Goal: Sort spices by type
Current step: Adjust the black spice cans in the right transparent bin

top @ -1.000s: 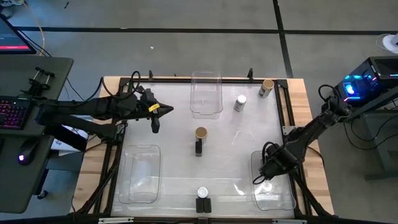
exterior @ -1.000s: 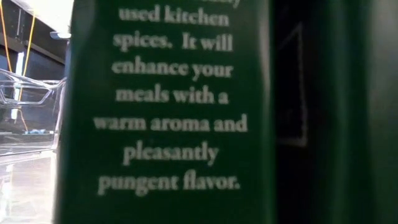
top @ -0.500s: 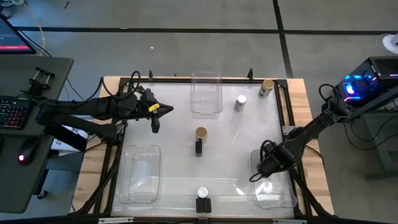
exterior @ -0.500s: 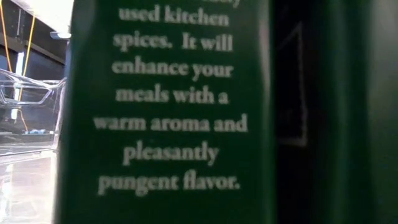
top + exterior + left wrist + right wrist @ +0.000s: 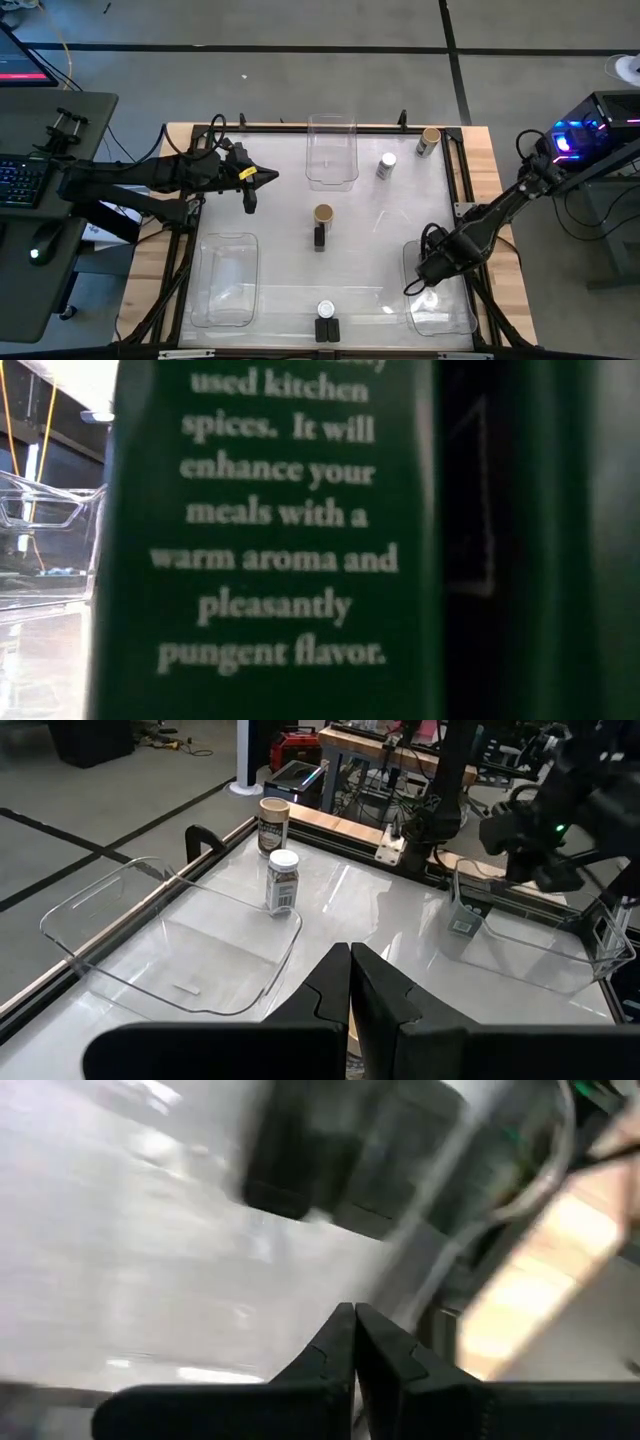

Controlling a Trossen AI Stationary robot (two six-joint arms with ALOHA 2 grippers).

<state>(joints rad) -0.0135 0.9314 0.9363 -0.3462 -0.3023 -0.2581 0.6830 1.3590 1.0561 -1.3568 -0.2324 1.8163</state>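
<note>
Spices, scattered on a glossy white table (image 5: pixel 270 215):
- tan-lidded jar (image 5: pixel 323 214) touching a black box (image 5: pixel 319 238), centre
- white-lidded jar (image 5: pixel 386 165) and tan-lidded jar (image 5: pixel 429 141), far right corner
- white-lidded jar (image 5: pixel 325 311) with black boxes (image 5: pixel 327 330), near edge

Clear, rounded plastic bins (image 5: pixel 332 150) stand nearby.

Left gripper (image 5: pixel 252 202): fingers together, empty, left of centre. Right gripper (image 5: pixel 421 288): closed, empty, over the right bin (image 5: pixel 440 315).

Risk: it may clip the thin bin wall and shove it.
</note>
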